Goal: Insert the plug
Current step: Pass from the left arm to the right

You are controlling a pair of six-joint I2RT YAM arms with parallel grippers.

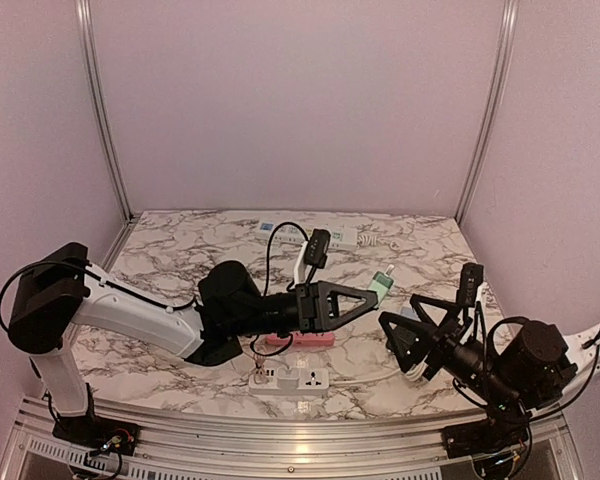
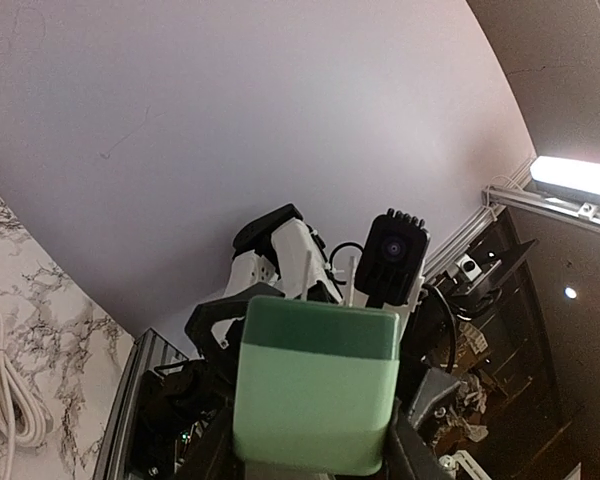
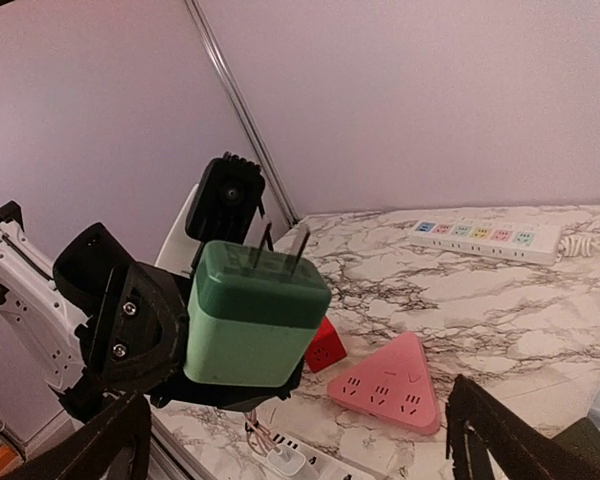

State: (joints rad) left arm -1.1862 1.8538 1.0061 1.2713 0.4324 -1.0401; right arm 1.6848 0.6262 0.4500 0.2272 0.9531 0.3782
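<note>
Right gripper [image 1: 400, 314]: closest to you in the right wrist view, where its fingers [image 3: 100, 440] fill the bottom corners. Its jaws are wide apart, facing the plug [image 3: 252, 315] and just short of it.
Table [image 1: 170, 250]: marble top. Everything you see listed below rests on it, except the plug.
Left gripper [image 1: 372, 296]: out over mid-table and raised, with its jaws clamped on the plug's green body.
Long strip [image 1: 348, 236]: white, at the far edge, with a row of coloured sockets.
White strip [image 1: 298, 379]: at the near edge. You can see a small white adapter [image 1: 266, 374] in its left-end socket.
Pink strip [image 3: 390, 385]: triangular and flat, just behind the white strip.
Red cube [image 3: 325, 345]: beside the pink strip's corner. You cannot tell whether they touch.
Plug: green, held in the air between your two grippers, with two bare flat prongs pointing up.
</note>
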